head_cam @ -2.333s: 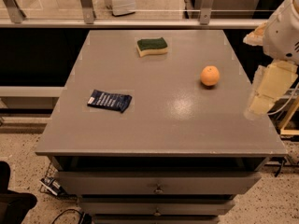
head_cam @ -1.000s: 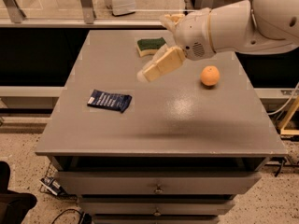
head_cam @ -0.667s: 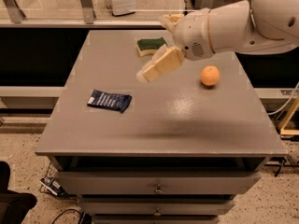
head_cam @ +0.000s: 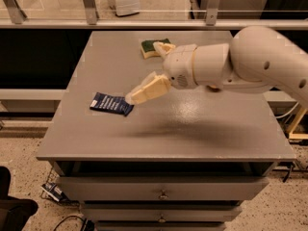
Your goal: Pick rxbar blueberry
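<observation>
- Fingers (head_cam: 149, 89) of the cream-coloured two-finger gripper (head_cam: 144, 72) stand wide apart, with nothing between them.
- The grey rectangular counter (head_cam: 202, 138) has drawers under its front edge.
- The rxbar blueberry (head_cam: 111, 103), a flat dark navy-blue wrapper with white print, lies on the counter's left side, near the front.
- The lower finger's tip hangs just beside the bar's right end; whether they touch cannot be told.
- The bulky white robot arm (head_cam: 250, 61) reaches in from the right.
- The other finger's tip sits by the green-and-yellow rectangular sponge (head_cam: 150, 47), near the counter's far edge.
</observation>
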`<state>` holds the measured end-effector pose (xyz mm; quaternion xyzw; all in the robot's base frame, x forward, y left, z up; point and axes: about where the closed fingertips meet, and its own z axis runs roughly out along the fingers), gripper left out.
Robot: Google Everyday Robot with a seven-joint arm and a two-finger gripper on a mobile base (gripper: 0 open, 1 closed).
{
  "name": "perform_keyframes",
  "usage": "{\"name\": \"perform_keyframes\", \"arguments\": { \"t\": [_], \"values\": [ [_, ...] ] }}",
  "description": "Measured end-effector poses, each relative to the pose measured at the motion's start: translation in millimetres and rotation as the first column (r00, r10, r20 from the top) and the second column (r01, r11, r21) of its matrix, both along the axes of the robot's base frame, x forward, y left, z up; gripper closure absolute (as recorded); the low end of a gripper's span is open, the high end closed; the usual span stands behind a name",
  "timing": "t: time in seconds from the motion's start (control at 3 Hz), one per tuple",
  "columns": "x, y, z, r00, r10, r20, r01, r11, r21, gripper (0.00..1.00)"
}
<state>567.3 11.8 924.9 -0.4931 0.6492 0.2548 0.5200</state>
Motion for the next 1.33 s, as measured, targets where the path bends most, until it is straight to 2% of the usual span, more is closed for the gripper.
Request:
{"name": "perform_keyframes", "arguments": {
  "t": [0.33, 1.0, 1.33],
  "values": [
    [2.3, 15.1, -36.2, 0.9999, 0.007, -0.014, -0.007, 0.999, 0.046, 0.00],
    [8.2, 39.4, -92.0, 0.9962, 0.067, -0.056, -0.060, 0.992, 0.115, 0.00],
    [8.0, 48.0, -103.7, 0.9935, 0.089, -0.072, -0.079, 0.989, 0.126, 0.00]
  ]
}}
